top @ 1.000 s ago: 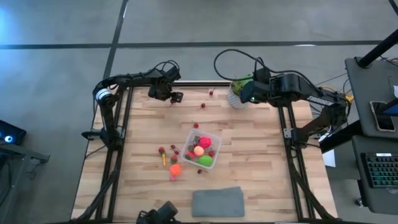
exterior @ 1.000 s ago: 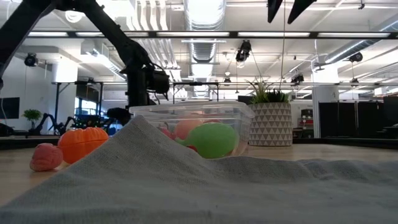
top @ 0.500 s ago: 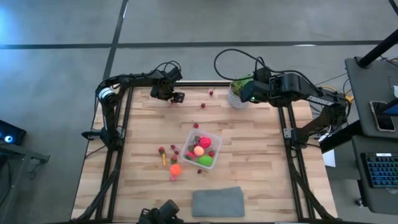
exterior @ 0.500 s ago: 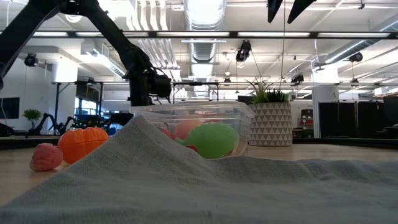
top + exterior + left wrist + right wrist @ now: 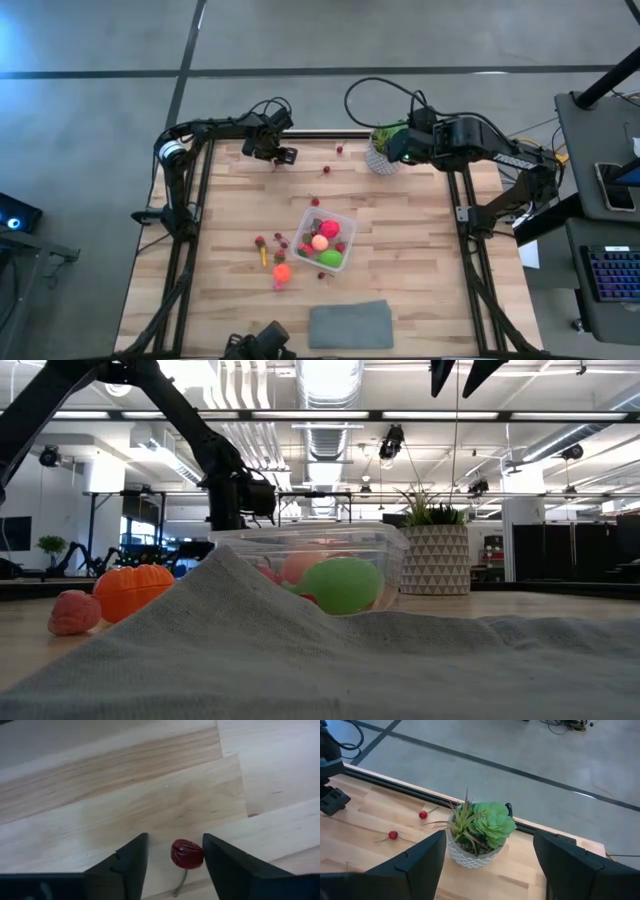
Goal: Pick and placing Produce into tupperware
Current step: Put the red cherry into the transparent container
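The left pincer (image 5: 283,156) was down at the far left part of the wooden counter (image 5: 420,260), its fingers spread apart, and in the left wrist view a small dark red cherry (image 5: 187,854) with a thin stem lay on the wood between the two fingers (image 5: 131,862), apparently touching the right-hand one. In the high view the fingers partly hid that cherry.

The right pincer (image 5: 487,870) hung at the far right edge of the counter, just beside a leafy green plant in a white patterned pot (image 5: 382,148); its fingers were wide apart and empty, with the plant framed between them in the right wrist view.

The clear tupperware tub (image 5: 343,225) sat near the middle of the counter. It already held a pink-red piece (image 5: 329,228), a peach-yellow piece (image 5: 320,242), a green piece (image 5: 330,258) and some smaller dark red bits. Just outside the tub, towards the left arm's side, lay an orange pumpkin-like piece (image 5: 282,271), a thin yellow-orange piece (image 5: 264,256) and a few small dark berries (image 5: 281,240). Two more cherries lay near the far edge, one (image 5: 340,150) by the plant pot and one (image 5: 325,170) a little nearer the tub.

A flat grey cloth (image 5: 350,325) lay at the near edge of the counter, well apart from the tub; in the low view it filled the foreground, with the tub and the pumpkin showing behind it.
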Robot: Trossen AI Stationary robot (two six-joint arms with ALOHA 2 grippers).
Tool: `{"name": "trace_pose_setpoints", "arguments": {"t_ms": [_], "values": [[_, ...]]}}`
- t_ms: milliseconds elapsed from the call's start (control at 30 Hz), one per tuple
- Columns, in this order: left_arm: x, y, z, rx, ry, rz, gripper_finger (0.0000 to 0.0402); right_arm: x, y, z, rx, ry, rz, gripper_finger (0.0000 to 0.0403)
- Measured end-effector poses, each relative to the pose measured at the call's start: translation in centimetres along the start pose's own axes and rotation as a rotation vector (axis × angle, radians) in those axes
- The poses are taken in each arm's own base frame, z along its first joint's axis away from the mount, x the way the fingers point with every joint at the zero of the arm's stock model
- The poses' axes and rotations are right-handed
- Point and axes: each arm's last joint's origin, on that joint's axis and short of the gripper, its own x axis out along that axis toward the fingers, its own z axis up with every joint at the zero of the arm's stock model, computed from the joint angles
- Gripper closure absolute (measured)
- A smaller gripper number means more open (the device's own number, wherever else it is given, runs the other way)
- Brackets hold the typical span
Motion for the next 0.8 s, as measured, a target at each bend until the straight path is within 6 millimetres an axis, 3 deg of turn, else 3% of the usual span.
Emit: {"name": "trace_pose_setpoints", "arguments": {"t_ms": [267, 600, 700, 800], "values": [[0.0, -0.3, -0.2, 0.017, 0.008, -0.014, 0.0296, 0.0, 0.0, 0.0, 0.0, 0.0, -0.001, 0.011], [-0.2, -1.7, -1.4, 0.095, 0.037, -0.011, 0.034, 0.0, 0.0, 0.0, -0.002, 0.0, -0.001, 0.0111], [-0.7, -2.0, -1.6, 0.105, 0.03, -0.018, 0.0344, 0.0, 0.0, 0.0, -0.004, 0.001, -0.001, 0.0114], [-2.4, -2.5, -2.1, 0.162, 0.003, -0.043, 0.0345, 0.0, 0.0, 0.0, -0.004, 0.001, -0.001, 0.0115]]}}
